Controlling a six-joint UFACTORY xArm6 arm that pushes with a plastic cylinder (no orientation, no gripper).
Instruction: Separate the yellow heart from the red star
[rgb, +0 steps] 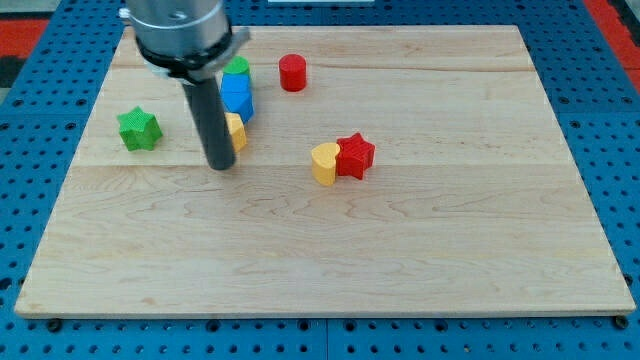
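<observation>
Yellow plastic heart block (324, 163) touching red plastic star block (355, 156), mid wooden table (420, 280). My tip (221, 166), bare rod tool grasping nothing, sitting well toward left edge. Aiming to wedge between pair, pushing heart away.

The setting is a robotics laboratory test bench. My work surface is a pale wooden board (330, 250) made of joined planks, laid on a blue perforated base plate (600, 90) with a regular grid of holes (the kind used for fixturing). A red area (20, 30) shows at the upper corners of the view, beyond the plate. My dark rod descends from a metallic cylindrical mount (180, 30), ending at my tip (221, 167). On the board lie small moulded blocks in plain colours, among them a green star (138, 129) and a red cylinder (292, 73).
</observation>
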